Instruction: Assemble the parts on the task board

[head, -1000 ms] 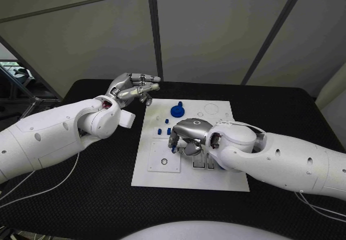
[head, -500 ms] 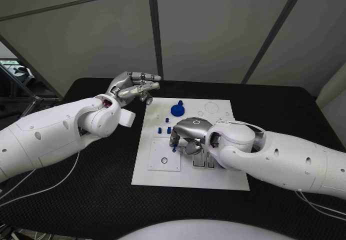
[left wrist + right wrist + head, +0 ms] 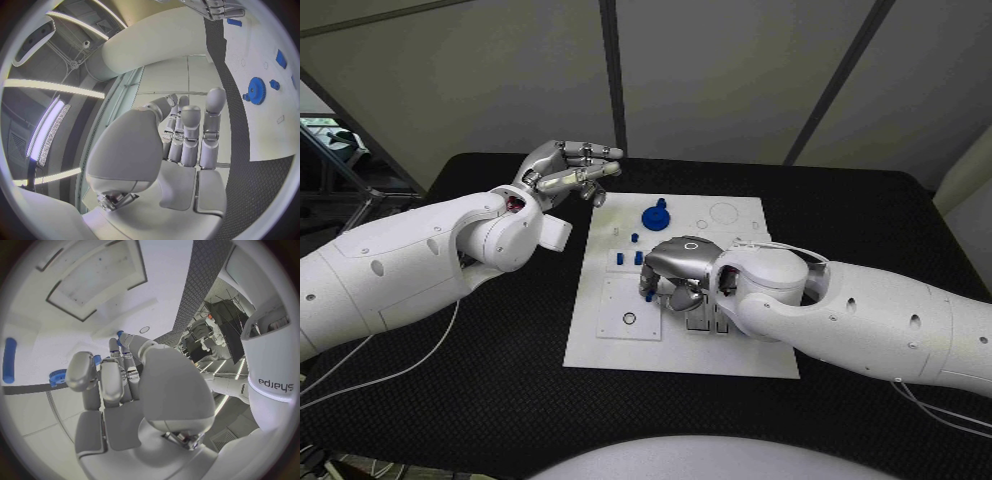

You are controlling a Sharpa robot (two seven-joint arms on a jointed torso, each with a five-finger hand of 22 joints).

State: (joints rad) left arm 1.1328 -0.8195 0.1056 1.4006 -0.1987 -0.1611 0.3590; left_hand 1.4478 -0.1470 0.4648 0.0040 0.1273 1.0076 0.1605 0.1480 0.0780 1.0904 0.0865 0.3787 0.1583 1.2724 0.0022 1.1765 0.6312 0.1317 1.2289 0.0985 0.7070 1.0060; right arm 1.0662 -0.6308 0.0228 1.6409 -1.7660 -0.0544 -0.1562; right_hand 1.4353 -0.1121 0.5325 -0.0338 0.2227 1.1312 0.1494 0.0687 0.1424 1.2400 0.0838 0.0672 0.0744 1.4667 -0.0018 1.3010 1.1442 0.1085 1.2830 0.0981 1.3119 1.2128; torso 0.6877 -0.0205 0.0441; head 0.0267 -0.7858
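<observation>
- Head view: the right hand [image 3: 678, 272] is lowered over the middle of the task board [image 3: 733, 360], fingers curled around a small blue part [image 3: 648, 293] at their tips; it appears to pinch this piece, though the contact itself is hidden.
- Left hand [image 3: 567, 172] hangs clear of the board's far left corner, fingers curled in and holding nothing.
- Remaining parts: the blue gear [image 3: 655, 219] stands near the far edge, and two short blue pegs [image 3: 626, 260] sit just beside the right hand.
- Risk, as a judgement: the palm hides the target hole, so a tilted insertion could jam or drop the part; the knuckles could knock the nearby pegs.
- Open room: bare black surface [image 3: 473, 390] lies on every side of the board, offering a withdrawal path; the near half of the board holds a square plate with a black ring.
</observation>
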